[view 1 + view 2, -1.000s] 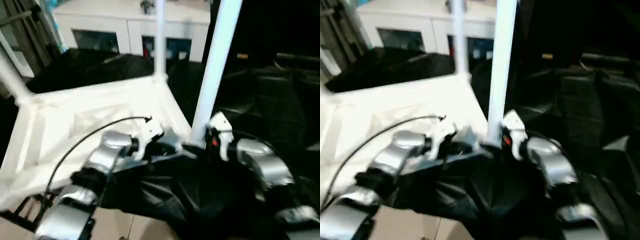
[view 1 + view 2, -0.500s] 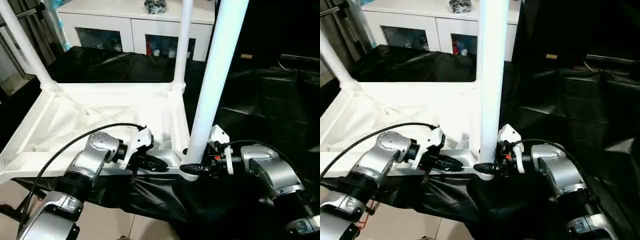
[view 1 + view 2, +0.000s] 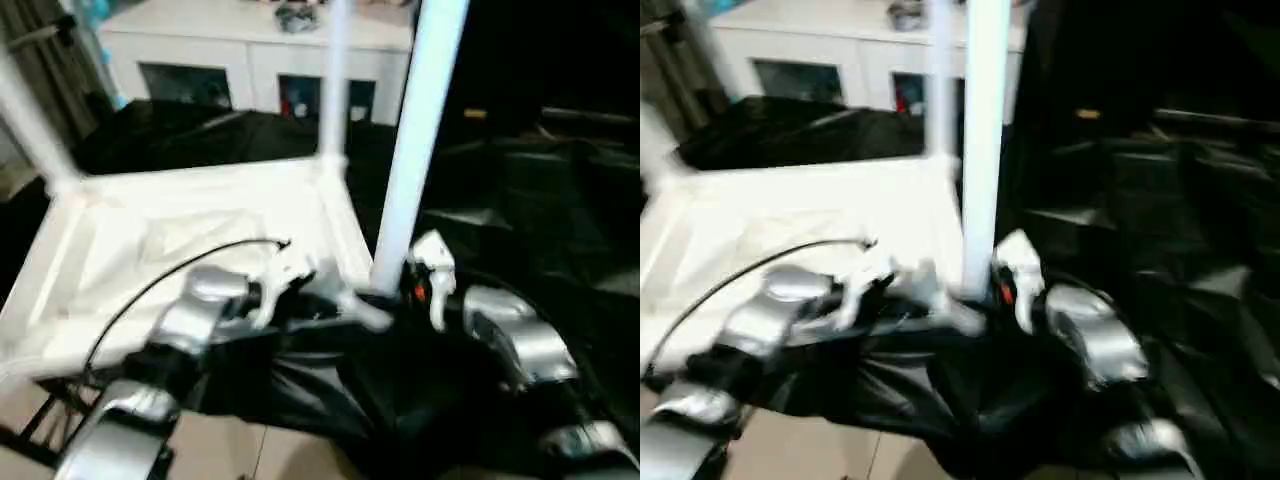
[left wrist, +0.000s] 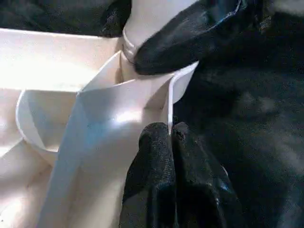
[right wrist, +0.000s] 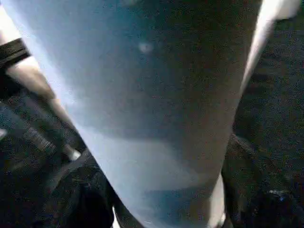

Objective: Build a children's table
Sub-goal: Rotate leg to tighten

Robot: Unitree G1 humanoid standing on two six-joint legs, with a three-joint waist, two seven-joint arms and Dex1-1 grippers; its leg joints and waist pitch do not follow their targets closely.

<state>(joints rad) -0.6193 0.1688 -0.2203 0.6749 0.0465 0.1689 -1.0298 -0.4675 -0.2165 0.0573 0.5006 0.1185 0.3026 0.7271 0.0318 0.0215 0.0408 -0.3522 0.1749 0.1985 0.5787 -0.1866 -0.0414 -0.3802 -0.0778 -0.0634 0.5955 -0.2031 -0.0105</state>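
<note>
Left wrist view was where the left gripper [image 4: 172,142] was seen best, its two black fingers [image 4: 152,161] pinched together on the thin near rim of the tabletop [image 3: 190,235], right by the near right corner socket [image 4: 142,95]. The right gripper [image 3: 405,290] was parked at the base of the near leg [image 3: 410,140] standing in that socket; how its fingers stood couldn't be made out. Further back, two more legs [image 3: 332,80] were seen upright at the far corners, with the tabletop lying underside up on the black-draped work table [image 3: 520,200].
</note>
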